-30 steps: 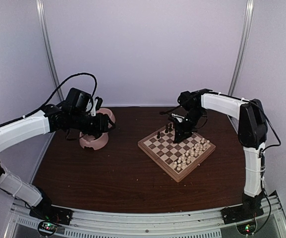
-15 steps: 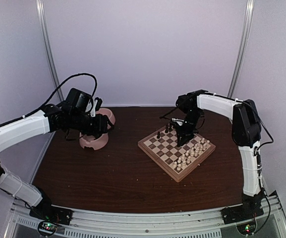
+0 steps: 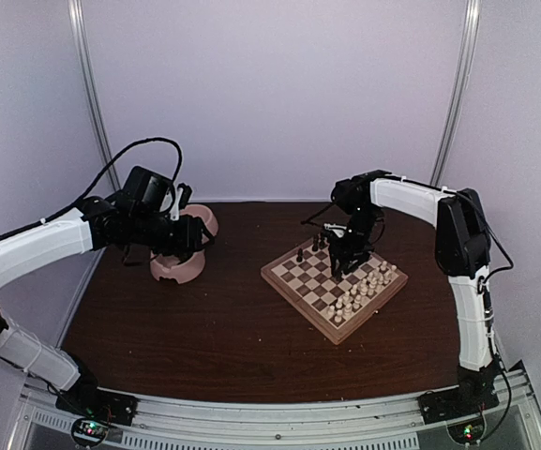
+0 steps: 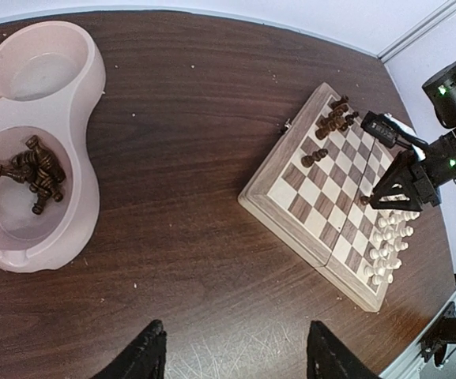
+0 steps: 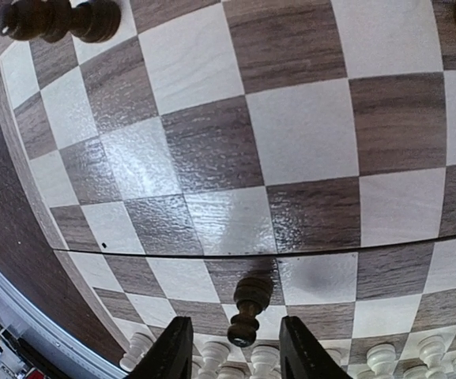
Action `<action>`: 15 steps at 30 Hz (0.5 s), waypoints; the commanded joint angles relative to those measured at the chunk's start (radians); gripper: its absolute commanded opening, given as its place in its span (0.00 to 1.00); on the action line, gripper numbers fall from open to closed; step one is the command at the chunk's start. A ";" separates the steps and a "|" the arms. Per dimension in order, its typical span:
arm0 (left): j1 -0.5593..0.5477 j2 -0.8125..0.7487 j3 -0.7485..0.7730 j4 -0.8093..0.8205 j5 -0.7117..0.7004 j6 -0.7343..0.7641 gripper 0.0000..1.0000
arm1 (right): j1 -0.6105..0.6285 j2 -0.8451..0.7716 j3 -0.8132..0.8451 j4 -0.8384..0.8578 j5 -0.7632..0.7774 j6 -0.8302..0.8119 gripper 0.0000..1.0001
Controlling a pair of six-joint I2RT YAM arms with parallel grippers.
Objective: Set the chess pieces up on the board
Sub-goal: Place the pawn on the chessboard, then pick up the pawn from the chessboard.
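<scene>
The board (image 3: 293,302) lies right of centre on the table. A few dark chess pieces (image 4: 334,118) stand at its far corner, one more (image 4: 314,155) stands a little in from them. Several more dark pieces (image 4: 30,170) lie in the pink double bowl (image 4: 93,189). My right gripper (image 3: 347,258) is low over the board, open. One dark piece (image 5: 246,309) stands upright on a square between its fingers (image 5: 172,351), touching neither. My left gripper (image 4: 235,359) is open and empty above bare table, beside the bowl (image 3: 178,265).
Pale cream chessmen (image 4: 390,241) fill the board's right side and show just behind the right fingers (image 5: 212,355). A few dark pieces (image 5: 58,17) stand at the board's far edge. Grey walls and metal posts ring the dark wooden table.
My right arm has swung a little to the left and its gripper has come lower over the board. The left arm has not moved.
</scene>
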 commanded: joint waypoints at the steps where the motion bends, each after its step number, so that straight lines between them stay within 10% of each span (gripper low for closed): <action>1: 0.005 -0.033 -0.005 0.006 -0.015 0.023 0.61 | 0.001 -0.093 -0.043 0.060 0.047 -0.009 0.41; 15: 0.004 -0.063 -0.008 0.004 -0.033 0.075 0.62 | 0.050 -0.214 -0.236 0.231 0.142 0.006 0.40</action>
